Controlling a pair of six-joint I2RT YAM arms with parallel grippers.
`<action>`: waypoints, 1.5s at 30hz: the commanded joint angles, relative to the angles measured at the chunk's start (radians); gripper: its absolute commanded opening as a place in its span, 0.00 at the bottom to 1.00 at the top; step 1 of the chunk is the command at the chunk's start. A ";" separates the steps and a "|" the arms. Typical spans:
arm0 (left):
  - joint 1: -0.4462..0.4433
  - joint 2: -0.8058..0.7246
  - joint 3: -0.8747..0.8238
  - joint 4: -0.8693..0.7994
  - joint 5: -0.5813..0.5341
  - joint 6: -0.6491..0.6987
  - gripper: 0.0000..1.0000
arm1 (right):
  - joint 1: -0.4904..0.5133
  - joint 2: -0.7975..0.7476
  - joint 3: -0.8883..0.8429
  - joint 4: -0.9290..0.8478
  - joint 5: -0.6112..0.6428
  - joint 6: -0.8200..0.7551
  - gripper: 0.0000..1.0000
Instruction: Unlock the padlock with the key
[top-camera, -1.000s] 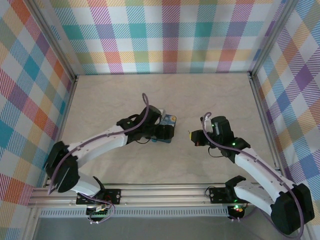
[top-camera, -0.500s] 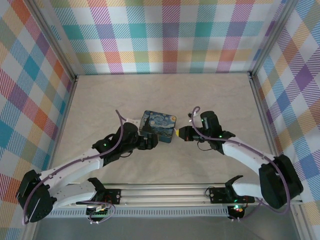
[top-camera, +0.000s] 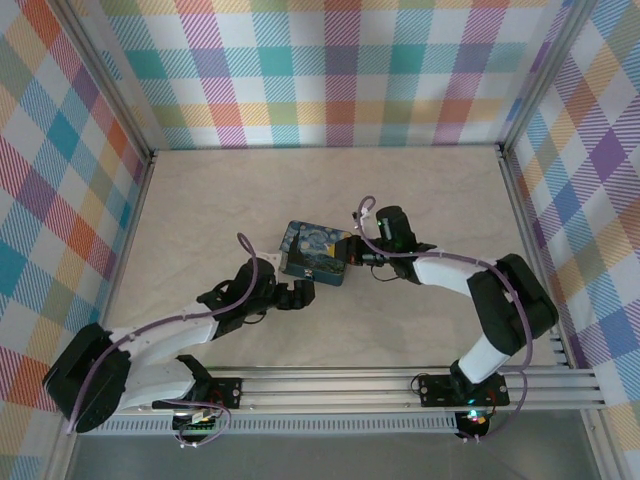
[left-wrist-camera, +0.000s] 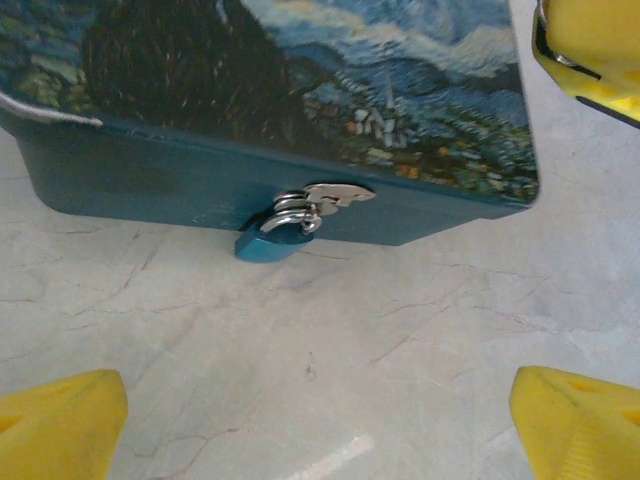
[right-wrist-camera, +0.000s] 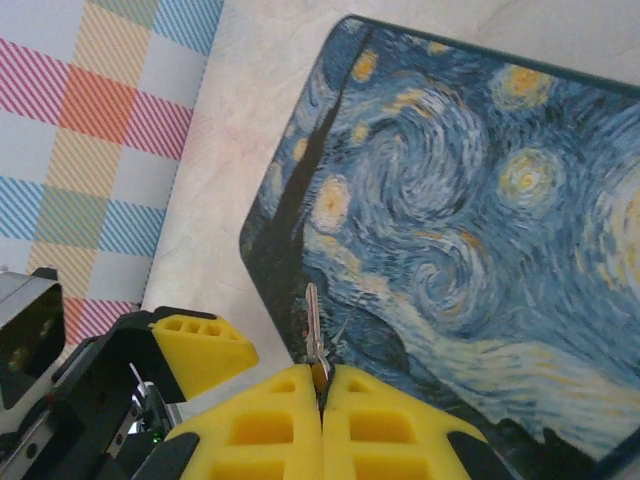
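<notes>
The padlock (left-wrist-camera: 270, 243), with a small blue body and silvery shackle, hangs from the hasp on the front wall of the Starry-Night tin (left-wrist-camera: 300, 100). My left gripper (left-wrist-camera: 320, 430) is open above the tabletop just in front of it, with its yellow fingertips (left-wrist-camera: 60, 425) spread wide. In the top view the left gripper (top-camera: 300, 293) sits at the tin's near side. My right gripper (right-wrist-camera: 322, 385) is shut on the thin silvery key (right-wrist-camera: 314, 335). The key's blade sticks out over the tin's lid (right-wrist-camera: 470, 230). In the top view the right gripper (top-camera: 355, 255) is at the tin's right end.
The tin (top-camera: 315, 250) stands mid-table on the pale marble surface (top-camera: 420, 190). Plaid walls close off the back and both sides. A metal rail (top-camera: 330, 385) runs along the near edge. The two grippers are close together around the tin.
The left gripper has come off the tin and drawn back to its near side, standing open. The right gripper has moved left with the key, up to the tin's right end.
</notes>
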 joint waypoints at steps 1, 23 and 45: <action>0.026 0.055 -0.006 0.183 0.081 -0.001 0.97 | 0.006 0.035 0.025 0.035 -0.014 -0.007 0.00; 0.080 0.401 0.091 0.411 0.193 0.068 0.83 | 0.002 0.077 0.025 -0.074 0.048 -0.073 0.00; -0.005 0.476 0.061 0.501 0.009 0.052 0.58 | 0.002 0.069 0.020 -0.069 0.050 -0.075 0.00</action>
